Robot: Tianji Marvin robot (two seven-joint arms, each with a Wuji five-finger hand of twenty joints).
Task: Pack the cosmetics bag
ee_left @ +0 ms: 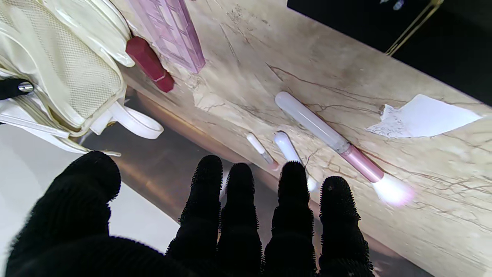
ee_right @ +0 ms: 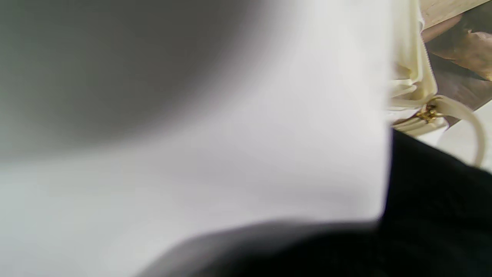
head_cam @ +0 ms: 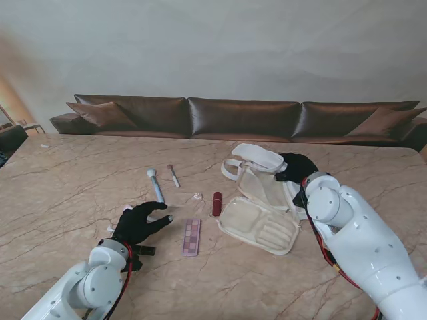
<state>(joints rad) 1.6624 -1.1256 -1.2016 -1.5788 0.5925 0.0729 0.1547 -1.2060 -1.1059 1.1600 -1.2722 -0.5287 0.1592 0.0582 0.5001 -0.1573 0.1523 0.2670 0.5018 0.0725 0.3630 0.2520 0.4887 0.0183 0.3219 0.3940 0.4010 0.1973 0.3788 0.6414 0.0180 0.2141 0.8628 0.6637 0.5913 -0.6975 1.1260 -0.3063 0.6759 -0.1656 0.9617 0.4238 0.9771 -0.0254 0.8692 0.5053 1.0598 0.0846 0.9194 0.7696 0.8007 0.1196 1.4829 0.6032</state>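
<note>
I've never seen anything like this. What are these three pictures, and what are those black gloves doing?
It is a two-armed robot with gloved five-finger hands. The wide picture looks down from its stand; the other two come from cameras on its wrists. On the marble table lie an open cream cosmetics bag, a red lipstick, a pink eyeshadow palette and three makeup brushes. The left hand hovers open, holding nothing. The right hand rests at the bag; whether it grips is unclear, its own camera being blurred.
</note>
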